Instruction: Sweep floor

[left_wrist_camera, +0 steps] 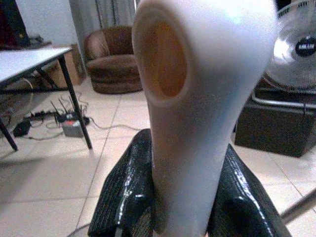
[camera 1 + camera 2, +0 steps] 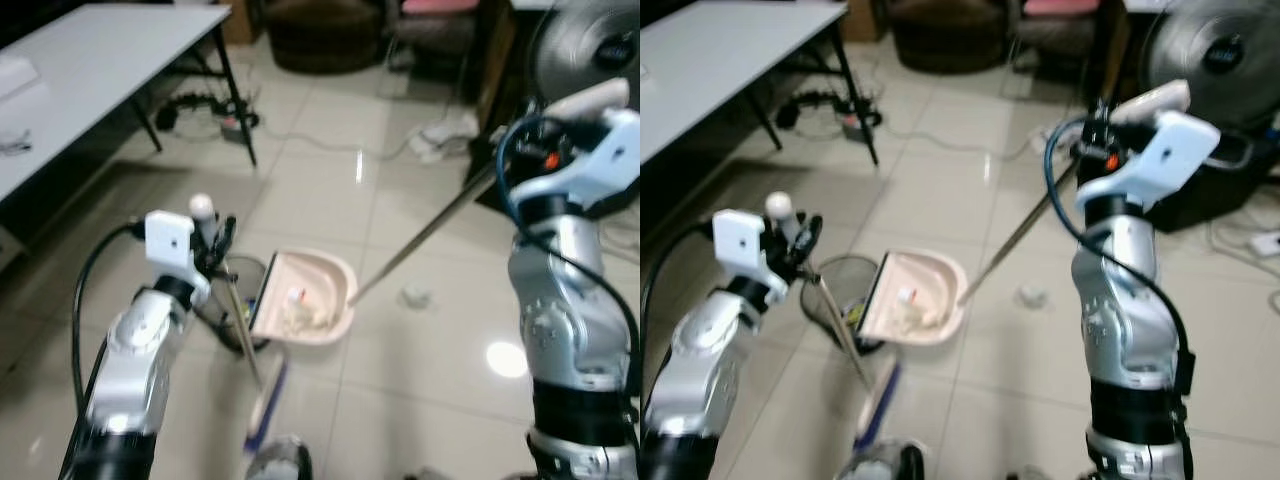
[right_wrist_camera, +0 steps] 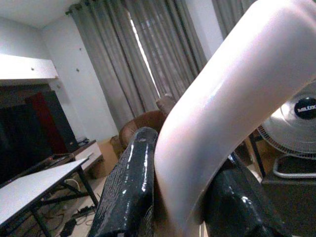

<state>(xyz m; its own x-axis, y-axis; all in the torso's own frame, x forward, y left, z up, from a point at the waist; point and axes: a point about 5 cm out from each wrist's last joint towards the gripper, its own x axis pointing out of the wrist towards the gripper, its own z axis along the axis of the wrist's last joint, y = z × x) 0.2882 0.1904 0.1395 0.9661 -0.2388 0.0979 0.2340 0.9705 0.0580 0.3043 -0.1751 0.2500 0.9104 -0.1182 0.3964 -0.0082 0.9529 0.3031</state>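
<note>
pink dustpan tilted over bin, broom upright

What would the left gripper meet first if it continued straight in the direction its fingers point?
Probably the chairs across the room; the left gripper, shut on the white broom handle, faces them, though depth is unclear.

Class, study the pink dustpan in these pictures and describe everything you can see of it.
The dustpan is pale pink, plastic-looking, with a rounded raised rim. It is tilted over the black wire bin, its open edge toward the bin, holding whitish scraps and a small red-and-white bit. A long thin metal-looking handle rises from its rim toward the right gripper, whose fingers are shut on the handle's pink grip.
</note>
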